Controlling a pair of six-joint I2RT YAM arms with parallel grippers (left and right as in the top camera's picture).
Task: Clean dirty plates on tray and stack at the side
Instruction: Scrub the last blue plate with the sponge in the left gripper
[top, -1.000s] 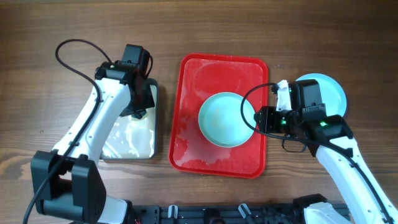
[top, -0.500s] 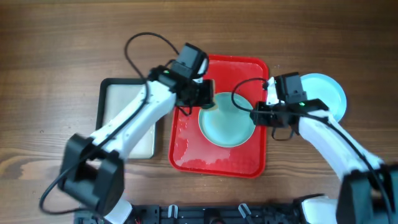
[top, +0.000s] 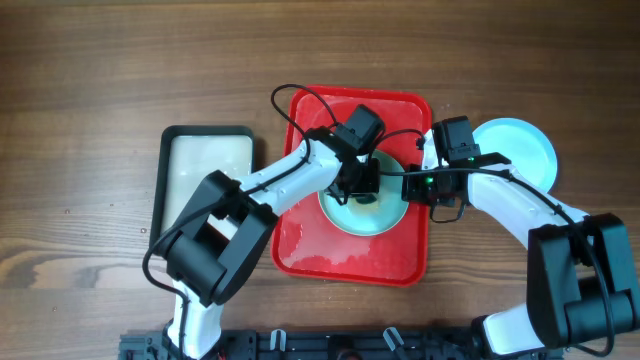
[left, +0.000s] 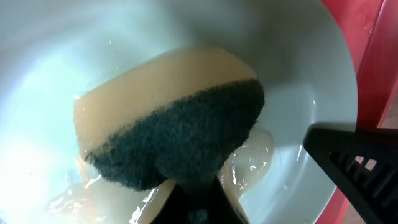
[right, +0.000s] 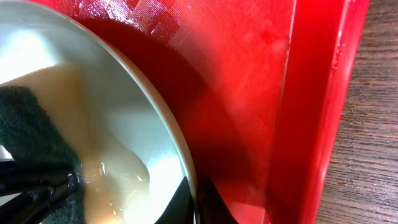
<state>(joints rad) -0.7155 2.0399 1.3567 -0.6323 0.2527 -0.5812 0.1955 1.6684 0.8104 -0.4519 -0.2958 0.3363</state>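
Red tray (top: 300, 245) sits in the middle of the wooden worktop (top: 100, 80). One pale blue plate (top: 370, 224) lies in it, closer to the tray's right-hand rim when you look from above. Both arms are on that plate.

The left gripper (top: 358, 188) reaches in from the left side with its jaws closed on a sponge (left: 168, 106). It's tan foam with a dark scouring side, and it's pressed down onto the inside of the plate. There's cloudy soapy water (left: 252, 152) pooled around it, which shows up pretty well on the left wrist cam.

The right gripper (right: 196, 202) comes in from the opposite side. Its jaws are pinched on the plate's rim, one finger inside the rim and one outside, right next to the tray's raised edge. The tray floor looks wet and shiny in patches.

Another pale plate (top: 530, 150) sits on the worktop just off the tray's right side, up by its far corner, partly tucked under the right arm. Honestly can't tell if it's one plate or more stacked there.

Over on the left there's a smaller black-rimmed tray (top: 164, 190) with a pale inside. It's beside the red one with a strip of bare wood between them, and neither arm is touching it.
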